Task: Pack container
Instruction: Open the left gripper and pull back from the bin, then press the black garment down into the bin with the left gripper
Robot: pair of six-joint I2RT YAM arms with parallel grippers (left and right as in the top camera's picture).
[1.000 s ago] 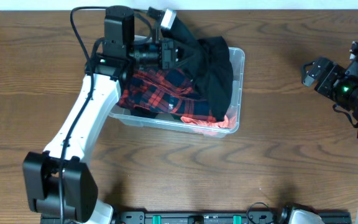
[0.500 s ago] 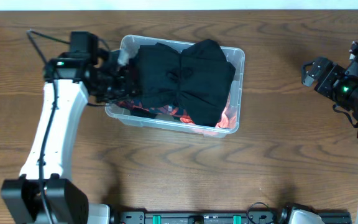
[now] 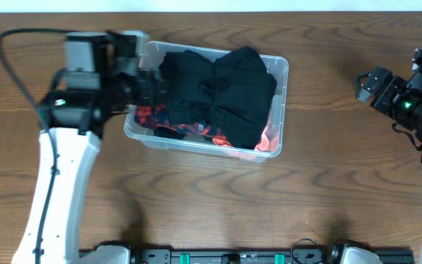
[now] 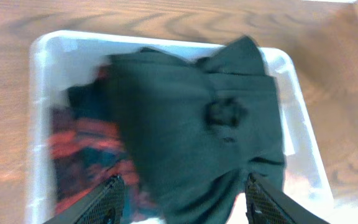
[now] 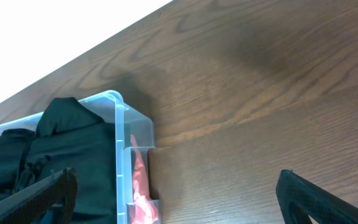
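The container (image 3: 282,70) is a clear plastic tub at the table's middle back. A black garment (image 3: 218,92) lies spread across its top. Under it a red plaid garment (image 3: 149,114) shows at the left and a coral cloth (image 3: 271,141) at the right end. My left gripper (image 3: 151,88) hovers over the tub's left end. In the left wrist view it (image 4: 182,202) is open above the black garment (image 4: 197,118), with nothing between its fingers. My right gripper (image 3: 365,84) stands open far to the right, clear of the tub; its wrist view sees the tub's end wall (image 5: 120,124).
Bare brown wooden tabletop (image 3: 321,183) surrounds the tub on all sides. The left arm's black cable (image 3: 9,55) loops over the table's back left. A rail with fittings (image 3: 233,257) runs along the front edge.
The left gripper has gone from shut to open and let go of the black garment, which now lies over the tub. The left arm has drawn back leftward and risen. The right arm is unmoved.
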